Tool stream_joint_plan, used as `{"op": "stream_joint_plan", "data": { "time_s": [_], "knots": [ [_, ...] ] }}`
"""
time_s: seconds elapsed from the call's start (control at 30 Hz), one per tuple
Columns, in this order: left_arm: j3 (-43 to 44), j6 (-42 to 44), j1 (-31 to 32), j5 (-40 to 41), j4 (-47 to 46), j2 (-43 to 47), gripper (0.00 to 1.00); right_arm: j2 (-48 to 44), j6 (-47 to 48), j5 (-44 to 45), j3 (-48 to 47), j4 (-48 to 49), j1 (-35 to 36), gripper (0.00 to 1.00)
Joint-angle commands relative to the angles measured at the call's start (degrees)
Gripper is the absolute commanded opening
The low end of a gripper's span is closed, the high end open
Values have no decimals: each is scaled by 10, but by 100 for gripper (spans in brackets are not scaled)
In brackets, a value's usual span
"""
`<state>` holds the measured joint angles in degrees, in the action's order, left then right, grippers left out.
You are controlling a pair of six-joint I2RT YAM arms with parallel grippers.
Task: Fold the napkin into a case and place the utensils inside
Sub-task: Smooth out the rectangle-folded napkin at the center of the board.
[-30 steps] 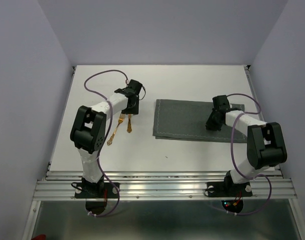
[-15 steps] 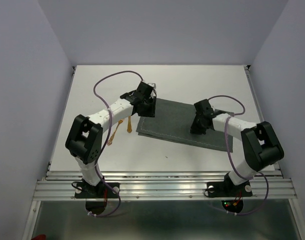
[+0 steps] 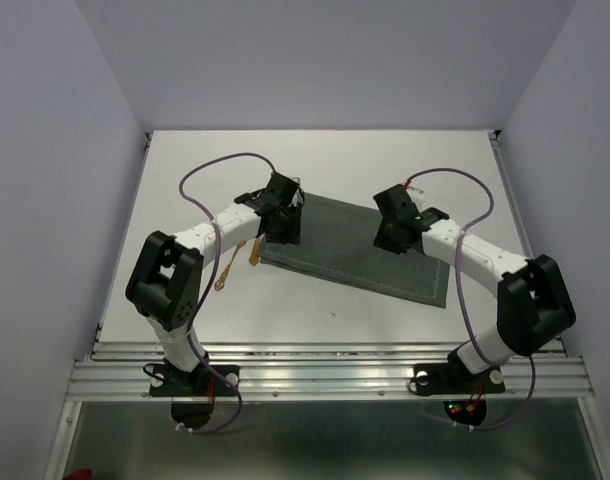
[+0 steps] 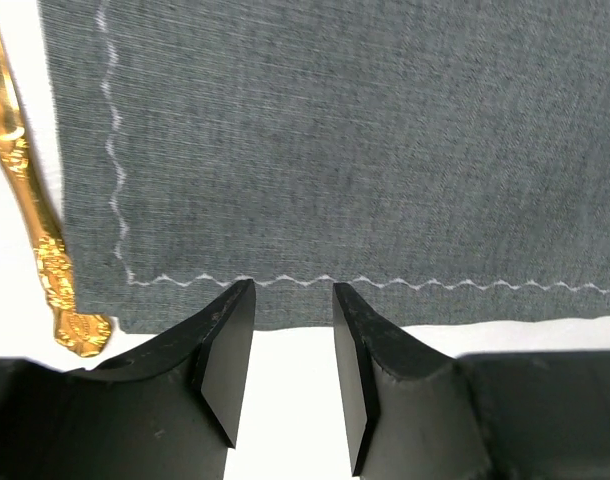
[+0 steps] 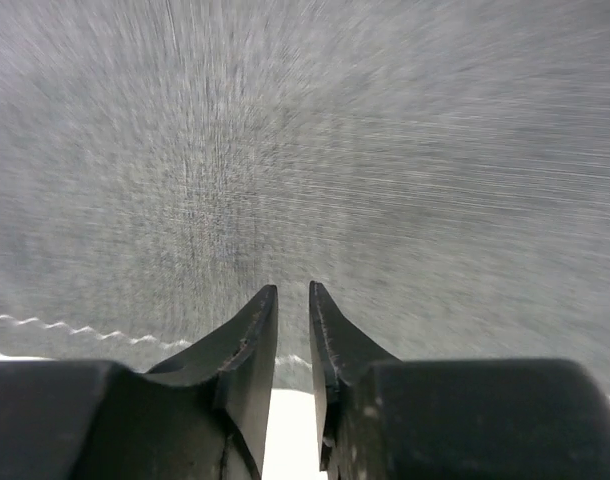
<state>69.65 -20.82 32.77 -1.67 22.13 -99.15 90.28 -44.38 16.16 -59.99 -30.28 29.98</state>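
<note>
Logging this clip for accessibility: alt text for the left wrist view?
Dark grey napkin with a pale zigzag hem fills the view; the left hand sits at its near edge, black fingers slightly apart. A gold utensil lies beside the cloth's side edge.

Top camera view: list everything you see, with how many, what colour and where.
table: one, white, fills mid-view
napkin: one, dark grey, pale zigzag stitching, folded strip aslant mid-table
utensils: two, gold, just left of napkin, partly under left arm
rail: one, silver, near table edge
cables: two, purple, one looping over each arm
arms: two, white and black, bases at the rail
left tool: one, black, fingers apart at napkin's left end
right tool: one, black, fingers nearly together over napkin's middle, right of centre
</note>
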Motion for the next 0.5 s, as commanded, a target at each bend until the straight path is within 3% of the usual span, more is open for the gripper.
{"op": "stream_joint_plan", "data": {
  "time_s": [0.0, 0.17, 0.33, 0.47],
  "knots": [
    [2, 5, -17, 22, -2, 23, 49, -88, 2, 64, 27, -56, -29, 26],
    [7, 4, -17, 26, -9, -2, 49, -164, -13, 23, 108, -68, -72, 27],
    [-7, 6, -17, -15, -34, -27, 49, -265, -17, -47, 205, -47, -158, 26],
    [-4, 15, -7, -11, -29, -50, 49, -282, -19, -52, 234, -46, -164, 26]
  ]
}}
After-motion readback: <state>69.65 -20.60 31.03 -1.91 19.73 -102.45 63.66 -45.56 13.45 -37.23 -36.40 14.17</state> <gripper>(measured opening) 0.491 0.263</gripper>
